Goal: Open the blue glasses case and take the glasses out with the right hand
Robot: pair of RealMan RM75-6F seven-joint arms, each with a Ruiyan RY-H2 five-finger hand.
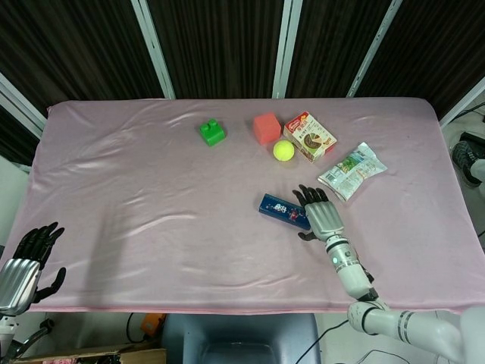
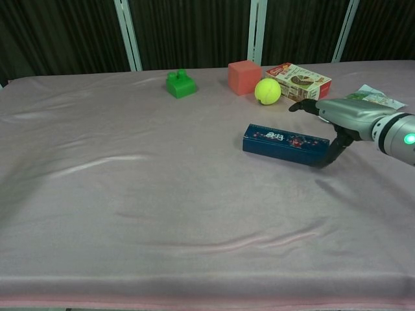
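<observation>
Right hand (image 1: 321, 214) hovered with fingers spread at the right end of the closed blue glasses case (image 1: 286, 211), which lay right of the table's (image 1: 136, 189) middle, while left hand (image 1: 26, 262) hung open off its front-left corner.

one blue glasses case (image 1: 285, 211), closed, just left of right hand (image 1: 319, 214) fingers, thumb at its near end. one yellow-green tennis ball (image 1: 283, 150), beyond fingertips. one red cube (image 1: 266, 127), further beyond, left of ball. one green toy brick (image 1: 212, 133), far left of fingers. one snack box (image 1: 309, 136), beyond fingers, touching ball's right side. one snack packet (image 1: 351, 171), right of fingers. two hands: right by case, left hand (image 1: 26, 260) at near left table edge, fingers apart, holding nothing.
</observation>
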